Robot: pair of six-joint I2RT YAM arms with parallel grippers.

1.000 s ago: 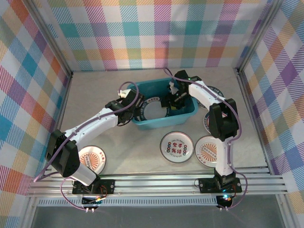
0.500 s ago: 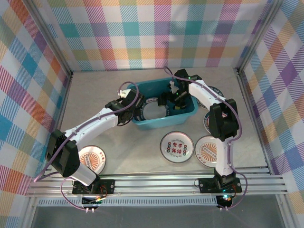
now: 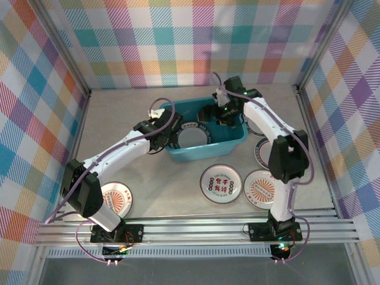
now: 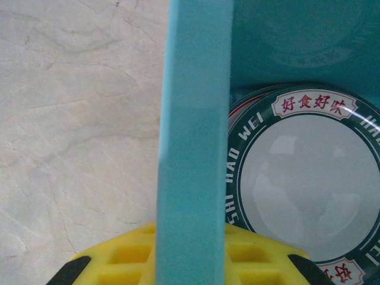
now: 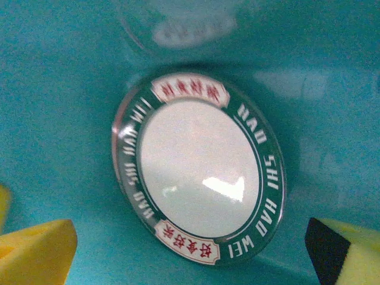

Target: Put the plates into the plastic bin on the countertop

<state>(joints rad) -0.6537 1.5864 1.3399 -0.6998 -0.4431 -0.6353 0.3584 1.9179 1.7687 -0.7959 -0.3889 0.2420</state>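
Note:
The teal plastic bin (image 3: 233, 141) stands mid-countertop (image 3: 119, 119). A green-rimmed plate (image 3: 193, 136) lies flat inside it, seen close up as a white-centred plate (image 5: 199, 169) in the right wrist view and as the plate (image 4: 309, 190) in the left wrist view. My right gripper (image 3: 223, 113) hovers open over the bin's back right, its yellow fingers (image 5: 35, 252) wide apart on either side of the plate and clear of it. At the bin's left side, my left gripper (image 3: 164, 135) is shut on the wall (image 4: 193, 142), yellow pads (image 4: 124, 258) on either side.
Outside the bin, a plate with red-green characters (image 3: 221, 184) and an orange sunburst plate (image 3: 261, 189) lie in front of it. Another orange plate (image 3: 117, 199) sits by the left arm's base. A green-rimmed plate (image 3: 263, 153) lies right of the bin, partly under the right arm. Plaid walls enclose the countertop.
The right gripper opened and let go of the green-rimmed plate, which now lies in the bin. It then drew back toward the bin's far right. The left gripper stayed put.

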